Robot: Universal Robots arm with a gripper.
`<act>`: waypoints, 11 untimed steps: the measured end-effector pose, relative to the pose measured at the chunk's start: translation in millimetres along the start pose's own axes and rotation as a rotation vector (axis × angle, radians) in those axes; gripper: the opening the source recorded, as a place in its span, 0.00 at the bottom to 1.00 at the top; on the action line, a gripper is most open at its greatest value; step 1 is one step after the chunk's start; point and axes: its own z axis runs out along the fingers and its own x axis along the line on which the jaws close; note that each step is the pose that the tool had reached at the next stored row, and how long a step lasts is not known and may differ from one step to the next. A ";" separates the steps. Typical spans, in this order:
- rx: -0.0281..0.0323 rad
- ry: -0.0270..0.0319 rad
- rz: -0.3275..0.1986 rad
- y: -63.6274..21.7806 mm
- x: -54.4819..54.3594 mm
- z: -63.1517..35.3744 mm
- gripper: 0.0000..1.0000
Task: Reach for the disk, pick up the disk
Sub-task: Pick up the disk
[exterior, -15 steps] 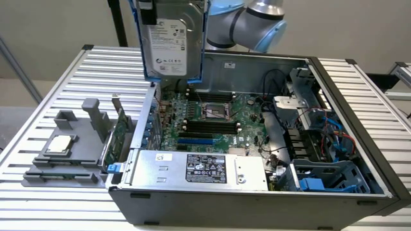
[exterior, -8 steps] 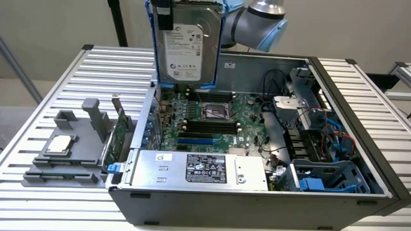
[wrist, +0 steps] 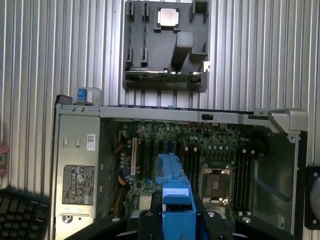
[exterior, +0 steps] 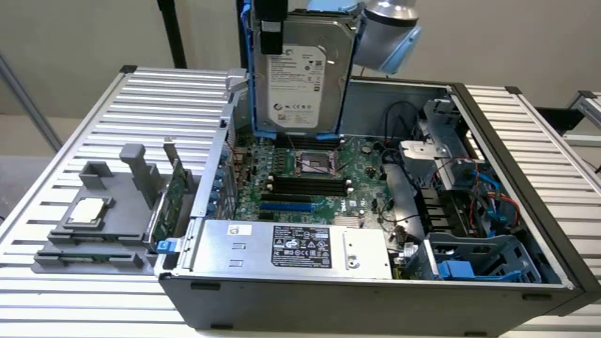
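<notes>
I'm holding the disk (exterior: 302, 74) upright at the top centre of the exterior frame, long axis vertical, gripper (wrist: 175, 212) pinching its blue bracket above the open computer case (exterior: 507, 232).

The disk (exterior: 302, 70) is silver-grey with a white label, framed in bright blue. The motherboard (exterior: 310, 176) is green. The tabletop (exterior: 56, 190) is ribbed silver.

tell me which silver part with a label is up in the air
The disk in its blue bracket, held upright above the open case; the power-supply box sits inside the case.
</notes>
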 end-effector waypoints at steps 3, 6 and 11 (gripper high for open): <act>0.0000 0.0000 0.000 -11.2 6.3 0.5 0.33; 0.0000 0.0000 0.000 -22.6 12.6 1.1 0.33; 0.0000 0.0000 0.000 -41.0 22.8 2.0 0.33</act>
